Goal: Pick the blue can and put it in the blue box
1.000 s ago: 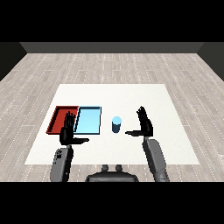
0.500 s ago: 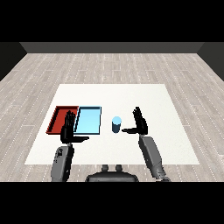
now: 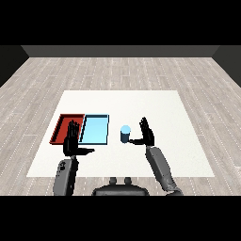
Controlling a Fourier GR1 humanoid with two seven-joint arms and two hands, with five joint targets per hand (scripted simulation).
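Standing unlabelled beside the light blue tray (image 3: pixel 95 130), blue can (image 3: pixel 125 133) near right robot hand (image 3: pixel 147 135), fingers apart.

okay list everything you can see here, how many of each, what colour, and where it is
table: one, white, centre of a grey plank floor
red tray: one, red, left part of the table
blue tray: one, light blue, right beside the red tray
blue can: one, blue, upright on the table, right of the blue tray
left hand: one, black on a grey forearm, open, over the near edge of the trays
right hand: one, black on a grey forearm, open, just right of the can
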